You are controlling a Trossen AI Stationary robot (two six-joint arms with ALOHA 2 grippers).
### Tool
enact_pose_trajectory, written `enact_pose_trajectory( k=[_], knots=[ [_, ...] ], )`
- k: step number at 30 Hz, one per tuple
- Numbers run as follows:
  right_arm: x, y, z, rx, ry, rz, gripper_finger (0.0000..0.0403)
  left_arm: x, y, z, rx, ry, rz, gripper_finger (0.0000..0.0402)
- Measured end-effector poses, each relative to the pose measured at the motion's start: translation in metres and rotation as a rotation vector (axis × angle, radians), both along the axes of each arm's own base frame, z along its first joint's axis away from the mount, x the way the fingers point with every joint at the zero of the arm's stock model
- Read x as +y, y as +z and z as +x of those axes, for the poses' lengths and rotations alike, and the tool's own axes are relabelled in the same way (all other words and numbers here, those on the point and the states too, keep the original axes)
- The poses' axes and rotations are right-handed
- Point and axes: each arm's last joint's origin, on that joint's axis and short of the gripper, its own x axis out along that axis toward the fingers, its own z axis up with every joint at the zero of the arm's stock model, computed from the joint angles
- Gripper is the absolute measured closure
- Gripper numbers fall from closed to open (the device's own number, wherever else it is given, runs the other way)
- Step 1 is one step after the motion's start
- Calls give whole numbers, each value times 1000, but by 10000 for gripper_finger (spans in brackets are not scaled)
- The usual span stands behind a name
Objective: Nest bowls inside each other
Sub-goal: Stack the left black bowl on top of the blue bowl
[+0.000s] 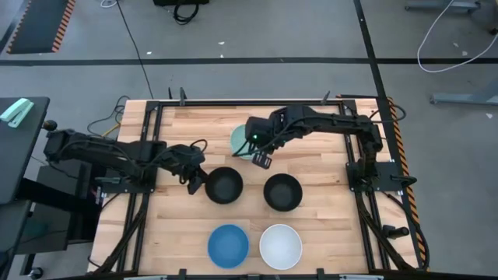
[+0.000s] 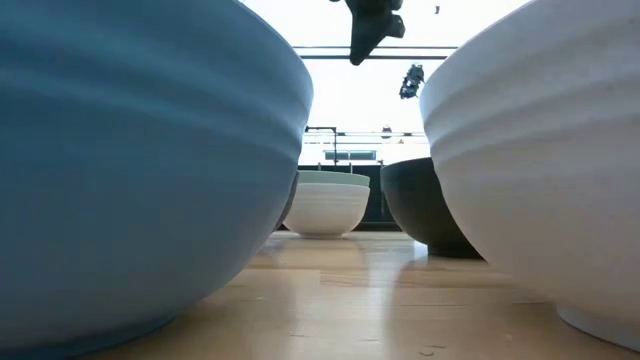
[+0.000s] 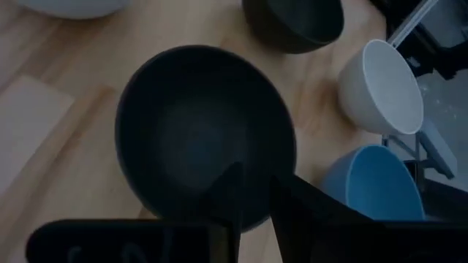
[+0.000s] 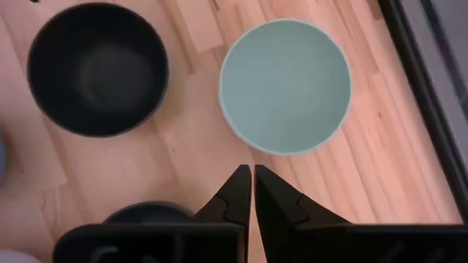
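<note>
A mint green bowl point(image 1: 242, 139) sits at the far middle of the table; the low view shows it nested in a white bowl point(image 2: 325, 207). Two black bowls stand mid-table, one on the left point(image 1: 224, 186) and one on the right point(image 1: 282, 192). A blue bowl point(image 1: 228, 245) and a second white bowl point(image 1: 280, 246) stand near the front edge. My left gripper point(image 1: 196, 181) is part shut above the left black bowl's left rim. My right gripper point(image 1: 261, 160) is shut and empty, raised above the table just near of the mint bowl point(image 4: 285, 84). My left gripper holds nothing. Both fingers are above the bowl. The fingers come slanting down from the left. The bowl appears to rest on the table.
Dark frame rails run along the table's left and right sides point(image 1: 366, 179). Bare wood lies between the two rows of bowls and at the far left of the table point(image 1: 179, 124). The blue bowl point(image 2: 130, 170) and the near white bowl point(image 2: 550, 160) fill most of the low view.
</note>
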Motion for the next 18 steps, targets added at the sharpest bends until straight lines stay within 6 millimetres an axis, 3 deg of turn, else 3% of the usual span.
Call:
enact_pose_trajectory(
  k=[4,10,18],
  knots=[
    [16,-1,-5,44,3,-30,378,-3,6,9,110,30,2,334],
    [45,-1,-10,59,53,-63,378,-7,-2,29,261,30,9,334],
    [92,19,-31,-43,156,-121,380,-9,-19,45,349,11,-5,335]
  ],
)
